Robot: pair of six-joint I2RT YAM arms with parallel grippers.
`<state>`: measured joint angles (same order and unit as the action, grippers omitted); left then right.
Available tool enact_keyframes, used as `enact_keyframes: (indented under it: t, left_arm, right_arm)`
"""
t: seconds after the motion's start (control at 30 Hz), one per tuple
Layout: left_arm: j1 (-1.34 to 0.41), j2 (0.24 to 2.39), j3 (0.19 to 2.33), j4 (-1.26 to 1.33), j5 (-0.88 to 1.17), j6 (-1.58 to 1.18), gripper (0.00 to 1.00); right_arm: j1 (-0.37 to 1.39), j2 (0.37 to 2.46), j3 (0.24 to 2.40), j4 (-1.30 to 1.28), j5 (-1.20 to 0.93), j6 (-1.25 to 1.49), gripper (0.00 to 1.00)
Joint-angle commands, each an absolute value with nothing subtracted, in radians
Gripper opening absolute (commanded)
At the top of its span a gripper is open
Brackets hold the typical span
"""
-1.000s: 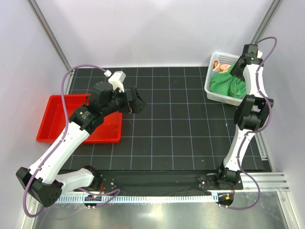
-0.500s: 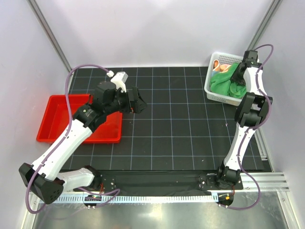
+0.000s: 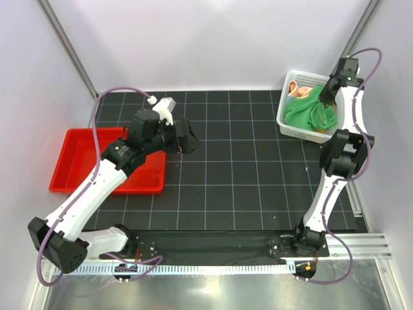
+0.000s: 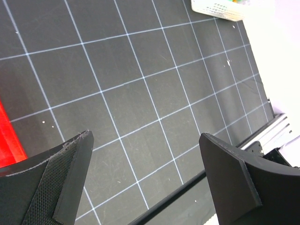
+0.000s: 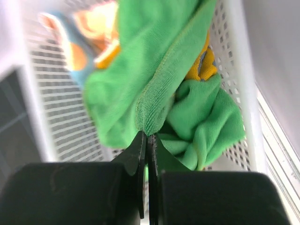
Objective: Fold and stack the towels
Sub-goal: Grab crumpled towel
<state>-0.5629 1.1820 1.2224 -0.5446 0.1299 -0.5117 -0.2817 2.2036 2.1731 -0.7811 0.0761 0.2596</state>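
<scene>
Top external: pale-walled black grid mat (image 3: 245, 184); left gripper (image 3: 188, 137) agape, right gripper (image 3: 324, 99) tight on green towel (image 3: 303, 113)

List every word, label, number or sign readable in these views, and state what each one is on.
None: no readable text appears in any view.
The white mesh basket, red tray and green towel are unmarked.
The patterned towel is too blurred to tell whether it carries letters.

Down in the right wrist view, the green towel (image 5: 154, 70) buries most of the pile. A yellow-orange towel edge (image 5: 196, 71) peeks out between its folds, and the orange towel (image 5: 82, 51) is blurred. In the left wrist view, the white basket (image 4: 215, 9) and the red tray (image 4: 5, 136) are cut off at the frame's edges.
</scene>
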Motion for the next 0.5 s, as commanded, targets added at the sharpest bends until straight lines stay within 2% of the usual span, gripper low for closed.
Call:
enact_keyframes:
  t: [0.0,0.13,0.27,0.37,0.4,0.47]
  left_arm:
    - [-0.563,1.163,1.253,-0.52,0.19,-0.508,1.0]
    - [-0.561,1.163,1.259,-0.496,0.178,-0.502,1.0]
    - [-0.54,1.183,1.305,-0.505,0.167,-0.508,0.99]
    - [-0.486,1.189,1.353,-0.528,0.201,-0.521,1.0]
    - [-0.468,1.192,1.364,-0.535,0.253,-0.529,1.0]
    - [-0.413,1.19,1.385,-0.538,0.322,-0.537,1.0]
  right_arm:
    - [-0.279,1.932,2.183,-0.733,0.014,0.314,0.01]
    - [-0.279,1.774,2.177,-0.719,-0.119,0.391,0.01]
    - [-0.278,1.631,2.181,-0.712,-0.381,0.496,0.01]
    - [-0.267,1.475,2.022,-0.588,-0.584,0.621,0.01]
    - [-0.23,1.426,1.888,-0.468,-0.7,0.709,0.01]
    - [-0.158,1.323,1.781,-0.402,-0.739,0.759,0.01]
